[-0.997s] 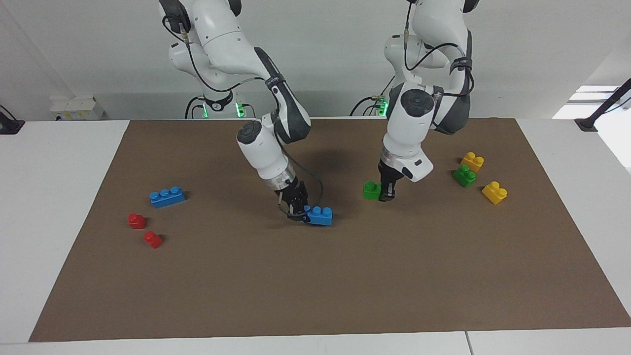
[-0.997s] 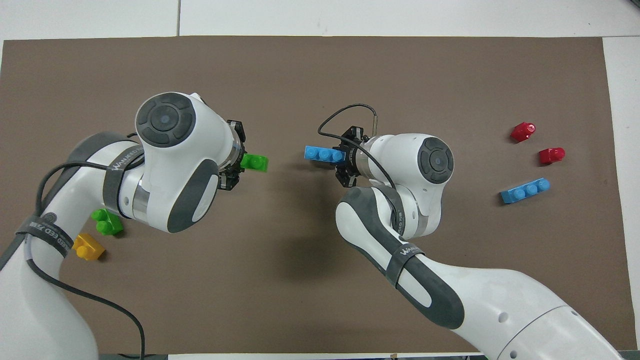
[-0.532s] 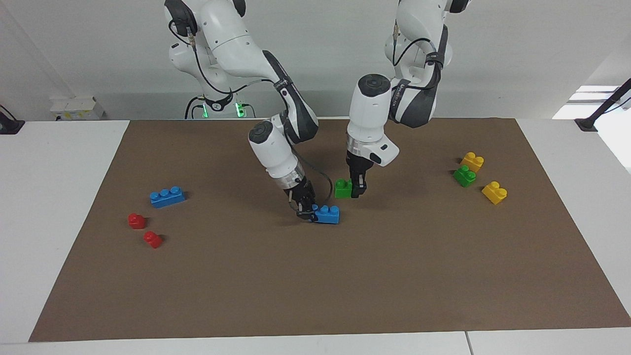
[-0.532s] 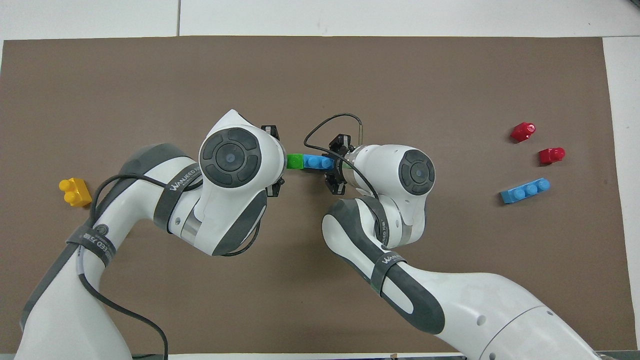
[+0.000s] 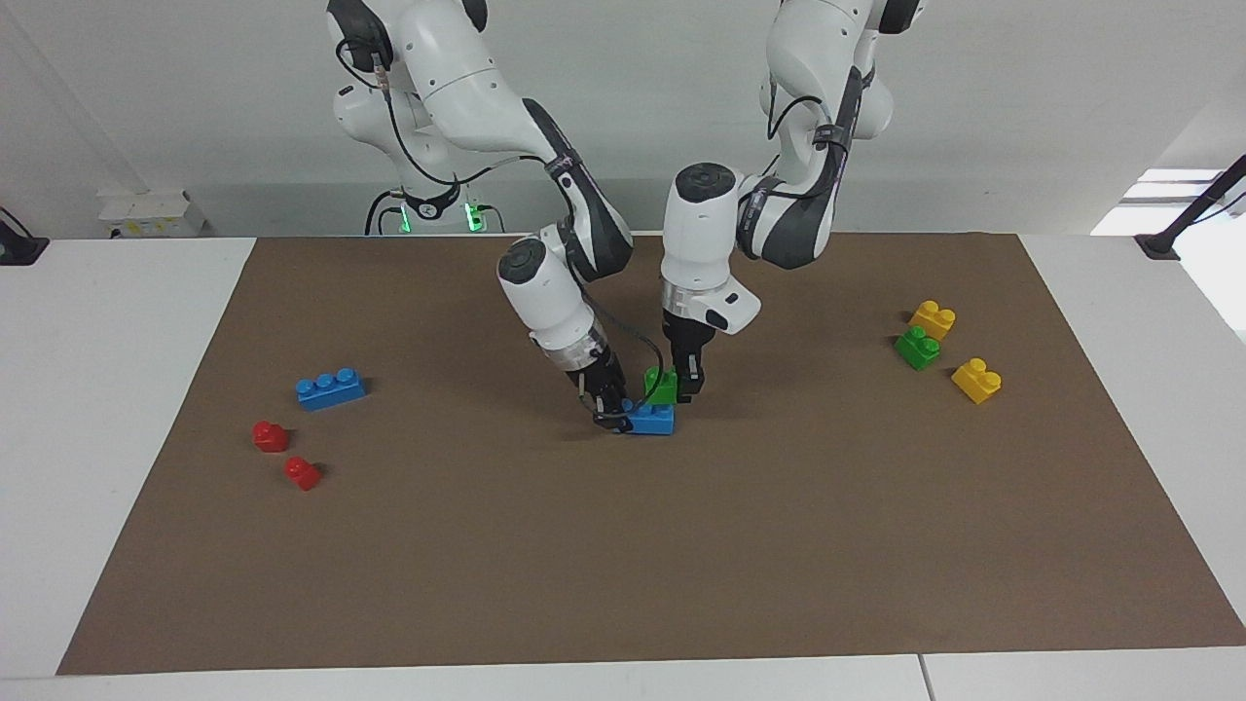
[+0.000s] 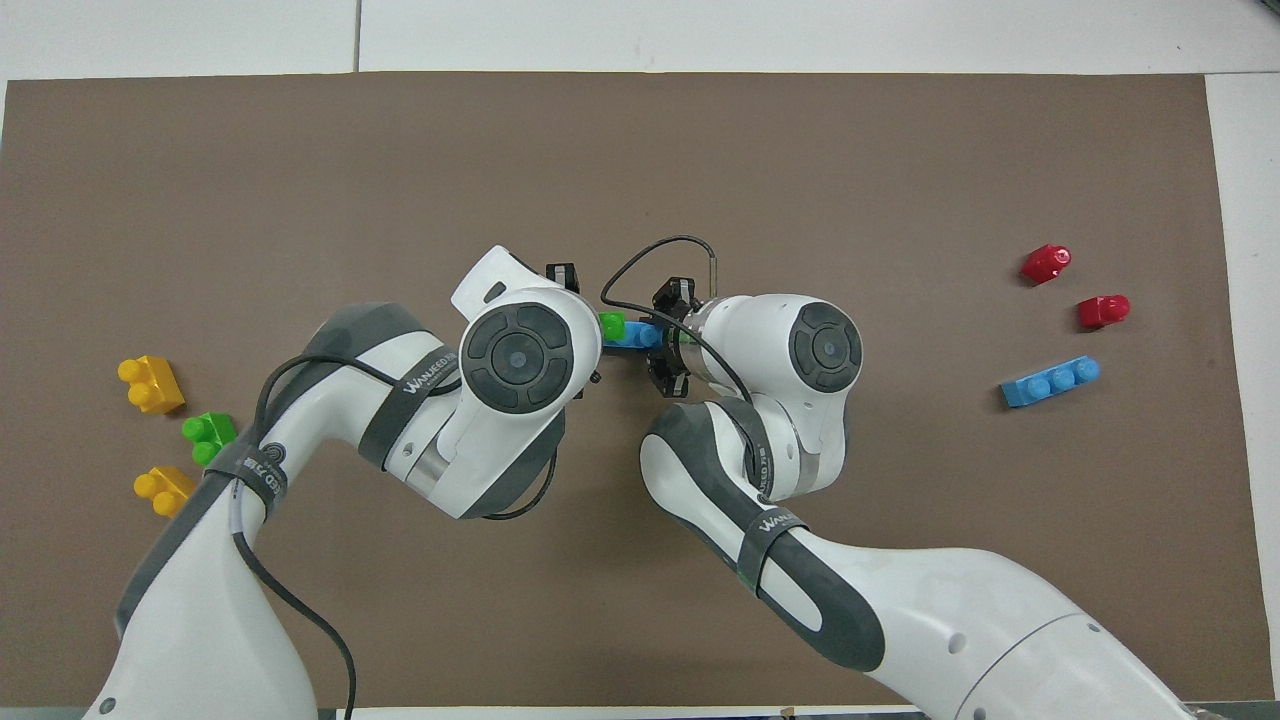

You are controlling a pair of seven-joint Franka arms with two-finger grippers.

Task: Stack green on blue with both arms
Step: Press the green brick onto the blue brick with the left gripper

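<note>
Seemingly, from the facing view, the green brick (image 5: 662, 386) is held just above the blue brick (image 5: 650, 420) near the mat's (image 5: 623, 565) middle, at the blue brick's end toward the left arm. The left gripper (image 5: 685, 387) is clamped on the green brick from above. The right gripper (image 5: 611, 410), tilted, is clamped on the blue brick's other end. A second blue brick (image 5: 331, 387) and two red bricks (image 5: 285, 454) lie toward the right arm's end; a second green brick (image 5: 917, 347) lies between two yellow bricks (image 5: 954, 350) toward the left arm's end.

From overhead, the green brick (image 6: 611, 325) shows between the two wrists, over the blue brick (image 6: 636, 335). The left gripper is mostly hidden under its wrist.
</note>
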